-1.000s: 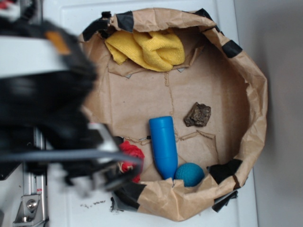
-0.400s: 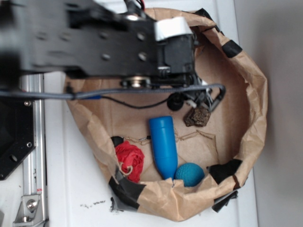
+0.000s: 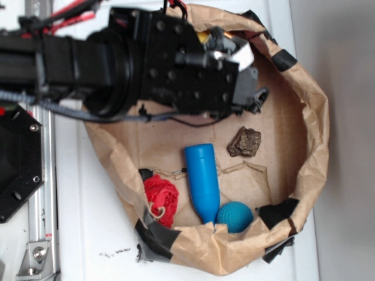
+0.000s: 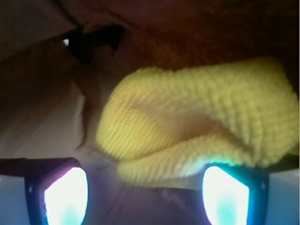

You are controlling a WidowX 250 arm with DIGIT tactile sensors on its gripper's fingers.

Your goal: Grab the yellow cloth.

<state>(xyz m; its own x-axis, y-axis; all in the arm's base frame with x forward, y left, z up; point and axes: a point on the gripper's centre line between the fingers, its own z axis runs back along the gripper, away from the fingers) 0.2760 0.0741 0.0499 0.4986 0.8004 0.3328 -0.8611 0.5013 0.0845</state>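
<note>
Since a moment ago, swung further toward the far rim of the paper bag [image 3: 316, 117], the black arm now covering the far-left corner where the yellow cloth [image 4: 197, 126] lay in plain sight a second back. From the exterior view only a sliver of yellow visible past the wrist housing; in the wrist view, filling the middle: soft, fuzzy, ribbed microfibre, bunched into a thick rounded fold, resting on the brown paper floor against the bag's far wall. Gripper [image 4: 145, 197] spread open, two fingers [image 4: 65, 197] glowing pale at the lower corners, the right-hand one just under the cloth's near edge; contact impossible to tell.

Elsewhere on the bag floor, unmoved: smooth blue cylinder [image 3: 202, 181] with one rounded end, lying near the near rim; textured teal ball [image 3: 234, 215] touching its near end; red mesh bundle [image 3: 160, 199] tied with string at the near-left edge; rough, lumpy brown rock [image 3: 245, 142] toward the middle. Bag crumpled kraft paper, rim rolled down and patched with black tape [image 3: 282, 58]. Underneath, a white table [image 3: 94, 234], grey strip along the right side.
</note>
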